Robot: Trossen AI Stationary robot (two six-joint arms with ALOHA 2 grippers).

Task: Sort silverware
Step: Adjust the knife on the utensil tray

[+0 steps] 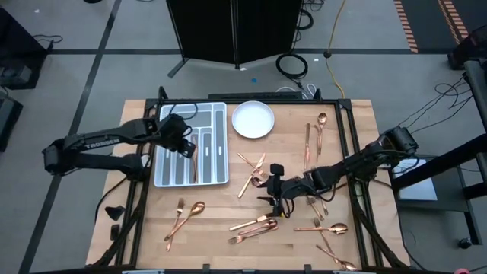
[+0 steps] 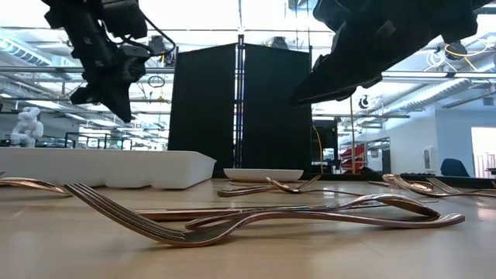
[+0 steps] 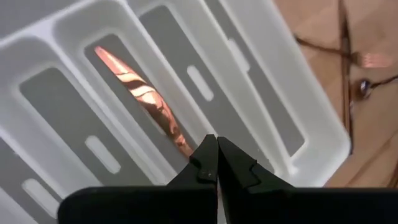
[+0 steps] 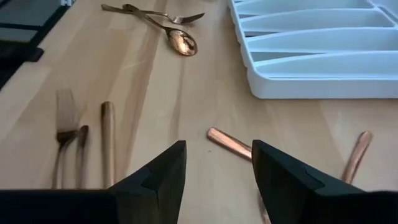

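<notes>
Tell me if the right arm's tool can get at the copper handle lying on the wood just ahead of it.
Probably yes. The right tool hangs open above the table with the handle right before its gap, and nothing lies over that end.

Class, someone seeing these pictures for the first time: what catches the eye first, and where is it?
Copper silverware lies scattered over the wooden table's right and front. At back left, the left gripper, fingers shut, hovers over the white tray, where one copper piece already lies in a compartment. The right gripper, fingers open, hangs low over mid-table.
</notes>
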